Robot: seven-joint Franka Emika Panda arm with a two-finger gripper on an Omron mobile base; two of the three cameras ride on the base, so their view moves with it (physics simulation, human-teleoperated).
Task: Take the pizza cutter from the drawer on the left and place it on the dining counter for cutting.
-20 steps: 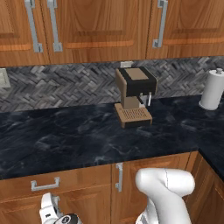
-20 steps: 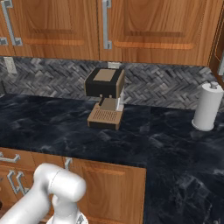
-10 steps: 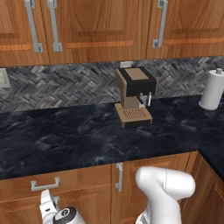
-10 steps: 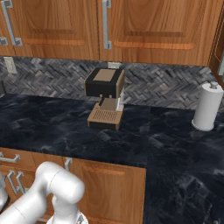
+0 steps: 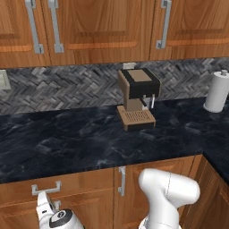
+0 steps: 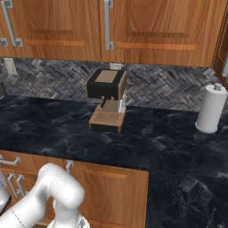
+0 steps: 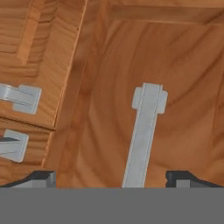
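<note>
The drawer (image 5: 18, 192) sits shut under the counter at the lower left, its brown wood front carrying a short silver bar handle (image 5: 46, 188). From the right base the same handle (image 6: 10, 161) is at the left edge. My hand (image 5: 56, 217) hangs low, just below that handle. In the hand view, which is rolled, the drawer's handle (image 7: 144, 131) runs up between my fingertips. My gripper (image 7: 111, 180) is open, with the fingertips (image 7: 41, 178) wide apart on either side of the bar and not touching it. The pizza cutter is hidden.
A black marble-look counter (image 5: 67, 143) runs above the drawer; whether it is the dining counter I cannot tell. On it stand a coffee machine (image 5: 137, 100) and a paper towel roll (image 5: 218, 91). A cabinet door with a vertical handle is to the right of the drawer, and two more door handles (image 7: 19, 98) lie below the drawer.
My hand has crept a little toward the drawer's handle and the elbow has swung slightly left. The drawer stays shut.
</note>
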